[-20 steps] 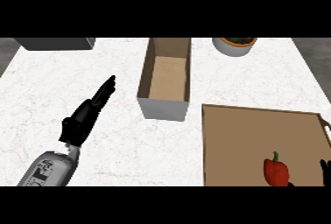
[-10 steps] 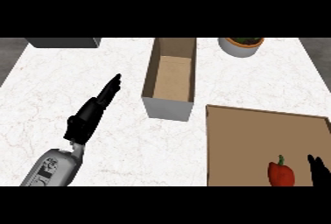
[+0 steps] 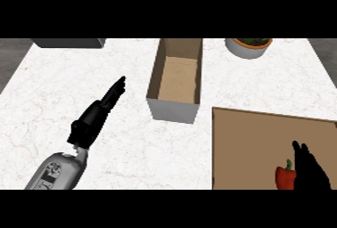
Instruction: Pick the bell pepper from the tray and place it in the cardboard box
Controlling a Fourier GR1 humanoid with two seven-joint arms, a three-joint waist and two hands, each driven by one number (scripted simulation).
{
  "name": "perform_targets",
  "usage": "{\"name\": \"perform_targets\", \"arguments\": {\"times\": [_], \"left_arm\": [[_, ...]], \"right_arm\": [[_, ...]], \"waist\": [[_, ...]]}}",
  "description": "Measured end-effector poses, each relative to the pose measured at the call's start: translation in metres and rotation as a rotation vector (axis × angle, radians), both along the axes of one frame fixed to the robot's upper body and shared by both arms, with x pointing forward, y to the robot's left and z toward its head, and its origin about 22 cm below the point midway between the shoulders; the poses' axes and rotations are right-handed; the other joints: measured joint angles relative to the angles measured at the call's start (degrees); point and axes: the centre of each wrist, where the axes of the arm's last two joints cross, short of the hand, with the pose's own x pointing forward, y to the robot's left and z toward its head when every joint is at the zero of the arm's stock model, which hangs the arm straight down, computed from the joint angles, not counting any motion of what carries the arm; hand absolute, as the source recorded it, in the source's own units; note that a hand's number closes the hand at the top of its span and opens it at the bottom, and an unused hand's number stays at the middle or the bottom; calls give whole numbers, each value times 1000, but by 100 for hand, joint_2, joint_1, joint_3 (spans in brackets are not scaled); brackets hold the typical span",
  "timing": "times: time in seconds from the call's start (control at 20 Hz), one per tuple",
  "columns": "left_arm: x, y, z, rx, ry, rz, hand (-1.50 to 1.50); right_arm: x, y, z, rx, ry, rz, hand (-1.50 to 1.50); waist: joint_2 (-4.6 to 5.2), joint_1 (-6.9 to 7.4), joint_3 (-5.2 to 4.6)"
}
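Note:
A red bell pepper (image 3: pixel 285 176) with a green stem lies on the brown tray (image 3: pixel 256 142) at the lower right. My right hand (image 3: pixel 309 169) rises from the bottom edge just right of the pepper, fingers straight and pointing up, touching or nearly touching its side. The open cardboard box (image 3: pixel 176 78) stands beyond the tray's far left corner, long side running away from me, with nothing inside. My left hand (image 3: pixel 95 118) rests over the white counter to the left of the box, fingers straight, holding nothing.
A white pot with a plant (image 3: pixel 248 46) stands at the far right of the counter. A dark grey block (image 3: pixel 69 42) sits at the far left edge. White marble counter (image 3: pixel 52 98) stretches between them.
My right hand has come up further from the bottom edge and closer to the pepper. The view has shifted slightly, so everything sits a little further right. The left hand holds its pose.

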Motion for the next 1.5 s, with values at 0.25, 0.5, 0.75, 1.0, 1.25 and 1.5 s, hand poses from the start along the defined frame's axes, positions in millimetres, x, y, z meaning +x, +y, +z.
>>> {"name": "perform_targets", "arguments": {"times": [0.25,0.5,0.75,1.0,1.25,1.5], "left_arm": [[2,3,2,-1,6,-1,0],[-6,-3,3,-1,7,1,0],[-2,1,-1,-7,10,4,0],[-3,1,3,-4,12,5,0],[-2,5,2,-5,14,6,0],[-1,10,-1,-2,9,10,0]], "right_arm": [[10,5,-12,-6,45,-20,-150],[23,5,-18,-28,48,-27,-150],[28,2,-24,-47,67,-37,-150],[31,2,-29,-30,99,-47,-150],[35,0,-39,-21,149,-60,-150],[37,-1,-52,-16,194,-77,-150]], "waist": [[-5,-31,8],[-13,-41,12],[-12,-65,12],[-13,-64,15],[-14,-62,15],[-15,-64,12]]}}
